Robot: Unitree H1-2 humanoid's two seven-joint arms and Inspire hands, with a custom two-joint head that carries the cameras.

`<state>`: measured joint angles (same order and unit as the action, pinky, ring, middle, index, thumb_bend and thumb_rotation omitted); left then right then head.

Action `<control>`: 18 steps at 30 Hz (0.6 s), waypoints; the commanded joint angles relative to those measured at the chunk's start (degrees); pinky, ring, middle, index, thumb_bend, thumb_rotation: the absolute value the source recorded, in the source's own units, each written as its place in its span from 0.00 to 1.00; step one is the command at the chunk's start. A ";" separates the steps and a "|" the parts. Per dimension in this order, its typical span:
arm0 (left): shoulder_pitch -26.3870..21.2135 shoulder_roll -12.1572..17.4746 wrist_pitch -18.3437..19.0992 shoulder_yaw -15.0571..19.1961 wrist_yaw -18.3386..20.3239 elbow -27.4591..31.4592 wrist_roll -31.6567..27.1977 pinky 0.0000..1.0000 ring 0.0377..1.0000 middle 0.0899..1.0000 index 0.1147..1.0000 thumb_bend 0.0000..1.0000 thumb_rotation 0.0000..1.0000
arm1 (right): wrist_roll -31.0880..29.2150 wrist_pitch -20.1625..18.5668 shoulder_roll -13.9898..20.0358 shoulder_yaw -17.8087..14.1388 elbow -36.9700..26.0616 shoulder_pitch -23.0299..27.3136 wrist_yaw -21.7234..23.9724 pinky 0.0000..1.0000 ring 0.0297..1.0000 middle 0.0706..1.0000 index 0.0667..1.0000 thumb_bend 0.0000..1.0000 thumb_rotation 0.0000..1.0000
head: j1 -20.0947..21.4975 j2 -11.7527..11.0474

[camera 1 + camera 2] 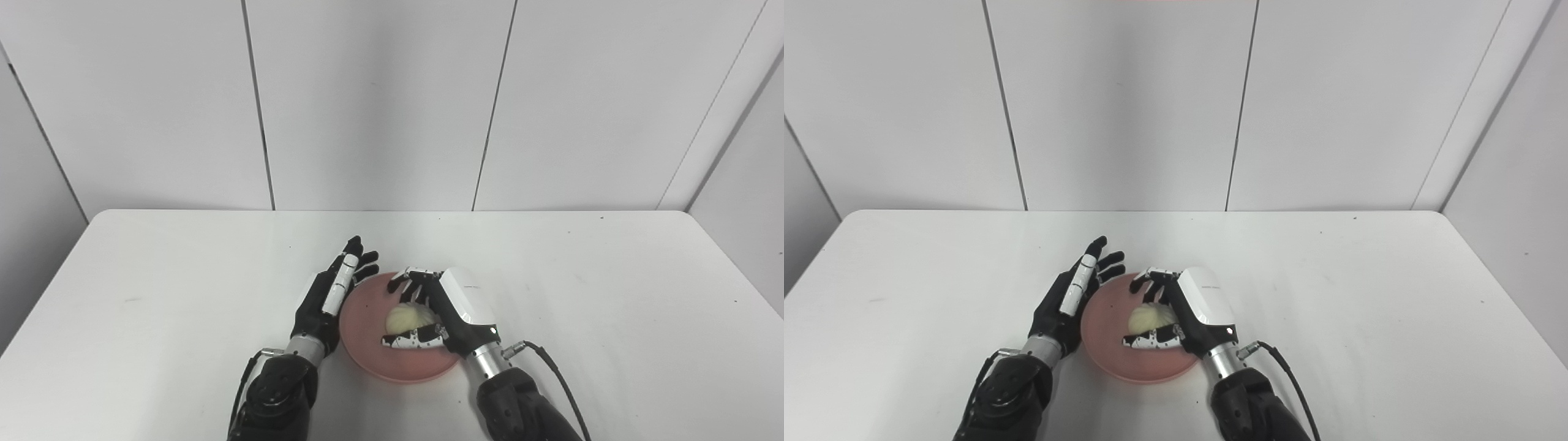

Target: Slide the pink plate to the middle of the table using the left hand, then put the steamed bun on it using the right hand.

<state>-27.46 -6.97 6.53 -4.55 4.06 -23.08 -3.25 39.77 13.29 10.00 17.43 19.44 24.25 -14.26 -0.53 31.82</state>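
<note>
Surroundings: nothing but the two hands stands near the round, shallow pink plate (367, 343); the way to it is crowded only by the robot's own arms, coming in at 7 and 5 o'clock.
Plate: lies near the middle of the table, a little toward the near edge.
Bun: the pale cream, round steamed bun (405, 318) sits on the plate, in its right half, between the right hand's fingers and thumb.
Right hand: the black-and-white right hand (450, 306) reaches over the plate from 4 o'clock, white back turned up, fingers (409, 282) curled over the far side of the bun and thumb (411, 339) along its near side; it grasps the bun.
Left hand: the black left hand (327, 294) stands on edge at the plate's 9 o'clock rim, fingers straight and spread toward 1 o'clock, released, holding nothing; whether it touches the rim I cannot tell.
Cable: a black cable (554, 367) loops out from the right wrist.
Surface: a flat white table (612, 294) with rounded corners, a few small dark specks.
Room: plain white wall panels (380, 104) with thin dark seams behind the table.
</note>
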 commanded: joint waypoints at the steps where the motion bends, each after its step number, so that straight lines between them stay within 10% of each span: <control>1: -0.19 -0.36 0.86 -0.41 0.21 -1.33 0.48 0.82 0.86 0.85 0.93 0.68 0.88 | -0.05 2.73 0.17 0.18 -0.66 1.55 -1.08 0.21 0.27 0.37 0.49 0.51 0.00 | -0.06 0.10; 8: -0.37 -0.28 0.30 -0.42 0.48 -1.94 0.22 0.81 0.85 0.85 0.93 0.69 0.88 | 0.18 1.48 0.85 0.51 -2.60 1.10 0.16 0.23 0.29 0.46 0.45 0.52 0.00 | 0.08 0.13; 18: -0.43 0.45 0.17 -1.54 0.92 -1.92 1.30 0.80 0.83 0.83 0.93 0.67 0.91 | 3.12 -1.16 2.77 1.49 -6.86 0.07 4.21 0.67 0.68 0.74 0.66 0.74 0.61 | 0.23 0.17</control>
<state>-27.69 -6.70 5.68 -5.47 4.37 -23.77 -2.53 43.01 12.81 12.52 19.16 14.74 23.38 -10.53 -0.26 31.90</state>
